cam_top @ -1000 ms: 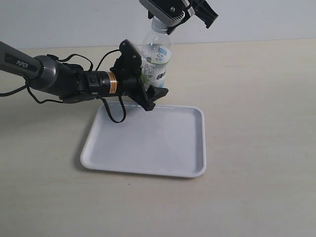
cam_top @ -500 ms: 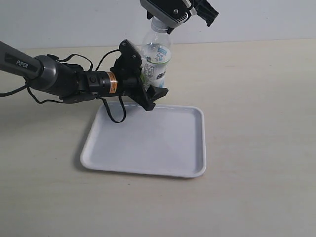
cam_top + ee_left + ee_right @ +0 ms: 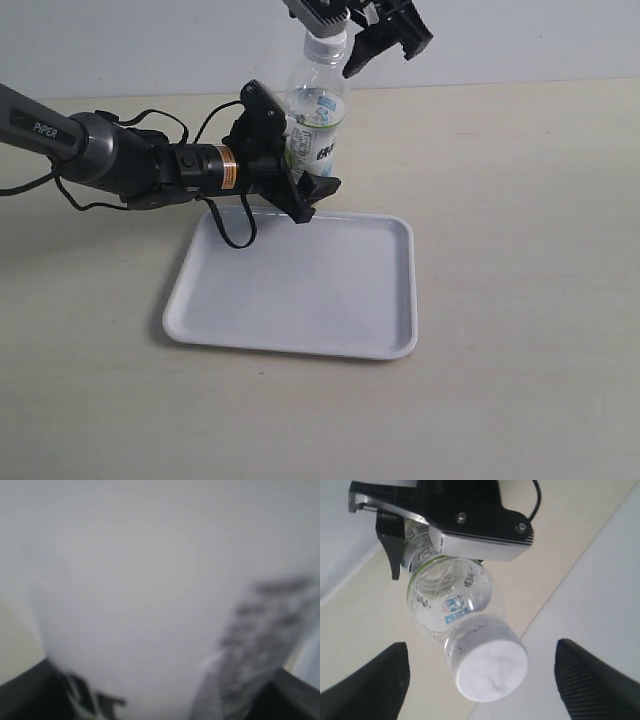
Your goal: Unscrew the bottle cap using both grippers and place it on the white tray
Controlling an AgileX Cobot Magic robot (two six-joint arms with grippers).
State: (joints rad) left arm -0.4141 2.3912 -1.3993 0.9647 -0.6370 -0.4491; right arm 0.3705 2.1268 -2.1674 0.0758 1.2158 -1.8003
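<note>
Cap point(image 3: 492, 667) on the bottle point(image 3: 318, 125), not yet unscrewed.
Left gripper point(image 3: 290, 150) clamps the bottle upright at the tray's point(image 3: 300, 350) far edge. Right gripper point(image 3: 388, 42) hangs just above the cap, jaws wide apart. Next, I'd say, it must close on the cap and twist. A loose cable point(image 3: 235, 235) droops over the tray's corner.

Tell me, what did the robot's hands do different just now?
The right gripper opened, let go of the bottle cap and lifted away a little. The cap is still on the bottle. The left gripper keeps gripping the bottle, and the white tray has not moved.
</note>
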